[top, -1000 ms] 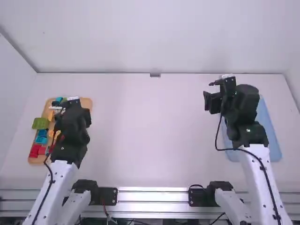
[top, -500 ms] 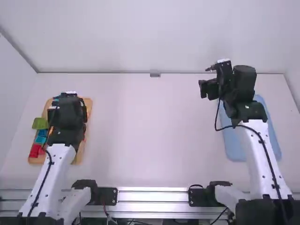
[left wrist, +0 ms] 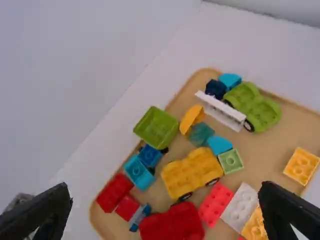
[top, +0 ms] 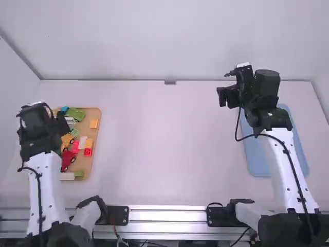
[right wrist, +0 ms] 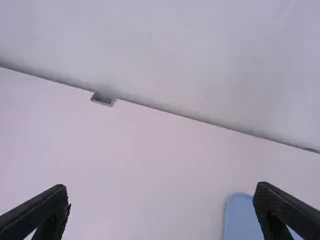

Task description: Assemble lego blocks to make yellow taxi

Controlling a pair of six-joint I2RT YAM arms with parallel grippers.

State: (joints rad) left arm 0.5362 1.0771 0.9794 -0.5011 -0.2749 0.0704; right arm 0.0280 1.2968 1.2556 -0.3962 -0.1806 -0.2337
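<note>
Yellow taxi base, as I judge it, is the wheeled yellow block near the middle of the wooden tray, which lies at 9 o'clock on the table; nothing is joined on top of it. What just changed: your left arm has swung off the tray toward 9 o'clock, uncovering the tray's 12-to-5 o'clock side. Your right arm has shifted a little toward 12 and now hardly moves, near the blue mat at 3 o'clock. Left gripper is released, fingers wide, nothing between them; right gripper the same. For the task: you have no part in hand, so I read this as positioning before the first pick. From the tray's middle, one square yellow brick sits at 1 o'clock, a second yellow brick at 3, beside the white brick. Next, probably line up on the yellow base. Watch the red wheeled base right next to it; a wide finger could snag it, and wheels may roll if nudged.
</note>
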